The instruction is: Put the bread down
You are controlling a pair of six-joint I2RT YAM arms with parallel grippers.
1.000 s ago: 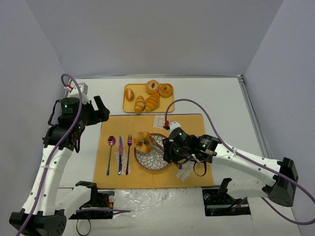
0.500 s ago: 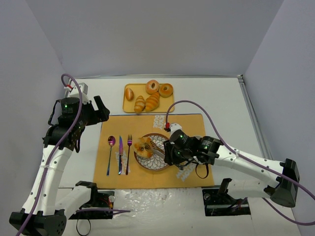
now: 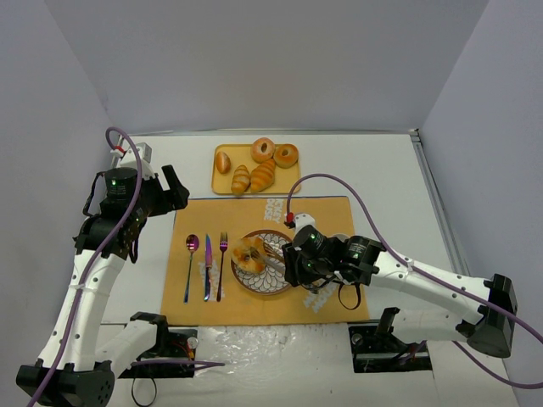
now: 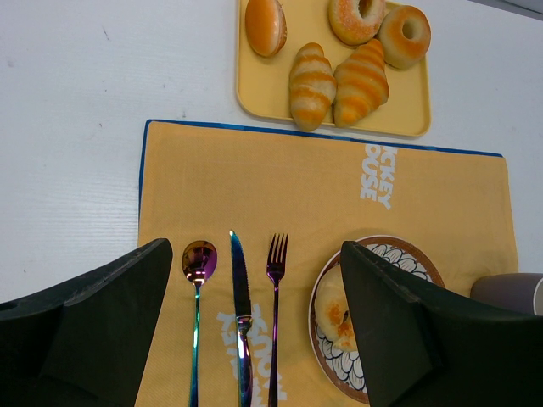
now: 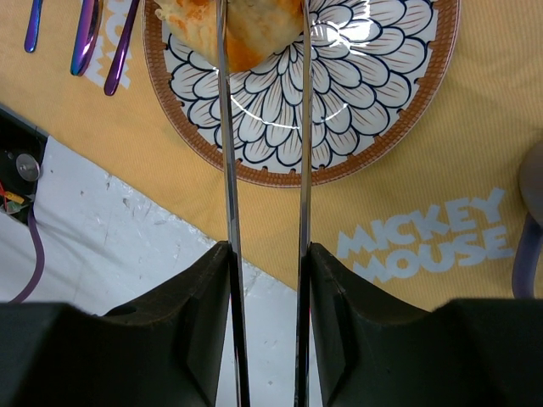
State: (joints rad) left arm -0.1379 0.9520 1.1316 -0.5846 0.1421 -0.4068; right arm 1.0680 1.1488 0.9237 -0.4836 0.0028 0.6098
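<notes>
Right end effector: closed on tongs, whose blades straddle the bread at top centre of the wrist view. Bread: apparently resting on the left part of the patterned plate. Step, judged: release. Next move: ease the tongs apart and lift clear without dragging. Left end effector: open, holding nothing.

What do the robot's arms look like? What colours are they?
The left arm and right arm are white tubes with chunky black joints. A purple cable loops along each, and a tiny green light glows near each wrist. The left gripper and right gripper have black wedge-shaped fingers.
</notes>
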